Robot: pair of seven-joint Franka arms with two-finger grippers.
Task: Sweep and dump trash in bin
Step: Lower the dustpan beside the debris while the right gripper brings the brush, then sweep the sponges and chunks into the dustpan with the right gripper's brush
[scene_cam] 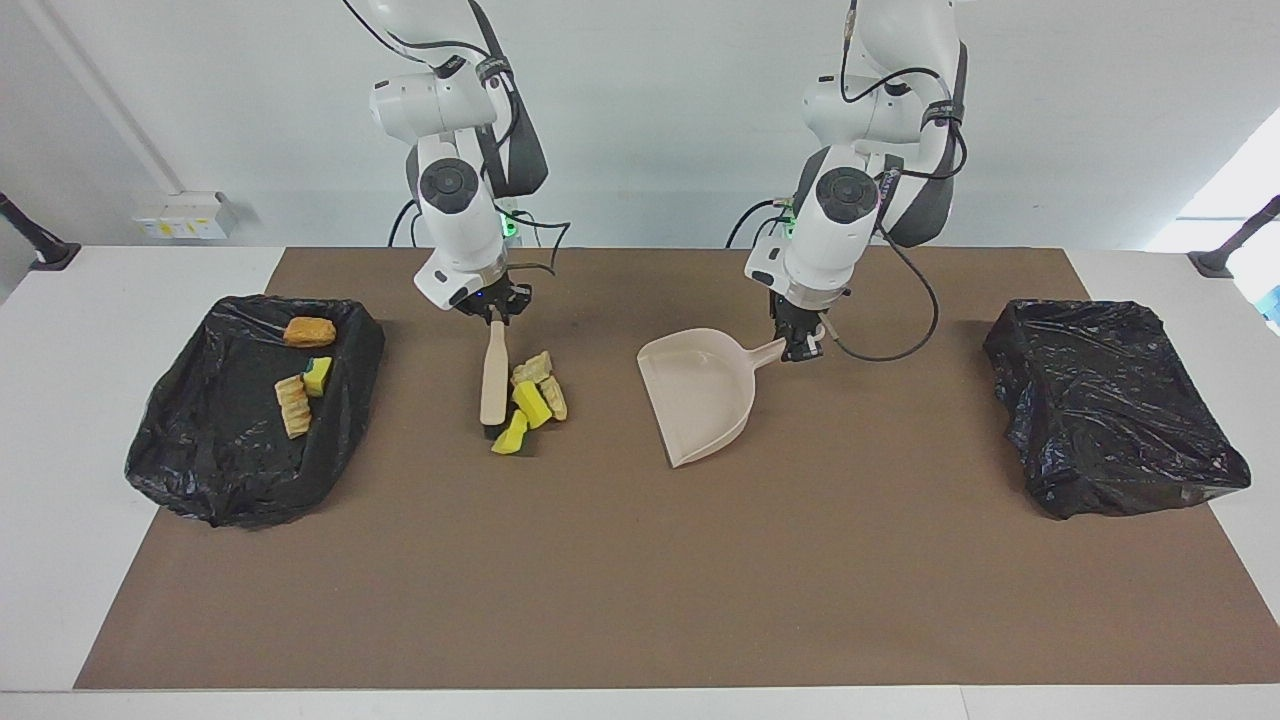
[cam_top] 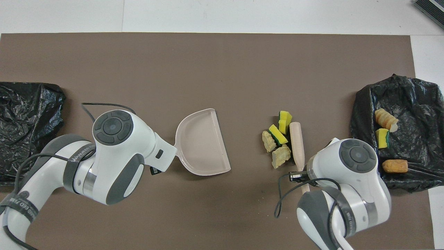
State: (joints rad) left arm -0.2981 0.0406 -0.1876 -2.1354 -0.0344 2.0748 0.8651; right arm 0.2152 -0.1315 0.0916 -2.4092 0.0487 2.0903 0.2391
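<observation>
Several scraps of trash (scene_cam: 530,400) (cam_top: 277,140), bright yellow sponge chunks and pale lumps, lie bunched on the brown mat. A wooden-handled brush (scene_cam: 493,372) (cam_top: 296,142) rests against them on the side toward the right arm's end, and my right gripper (scene_cam: 493,312) is shut on its handle. My left gripper (scene_cam: 800,345) is shut on the handle of a beige dustpan (scene_cam: 700,395) (cam_top: 203,144), whose open mouth faces the pile across a gap. Three more scraps (scene_cam: 298,385) (cam_top: 383,137) lie in the black-bagged bin (scene_cam: 200,450) (cam_top: 416,97) at the right arm's end.
A second black-bagged bin (scene_cam: 1120,420) (cam_top: 27,114) stands at the left arm's end of the table. The brown mat (scene_cam: 640,580) covers most of the white table. A cable hangs from each wrist.
</observation>
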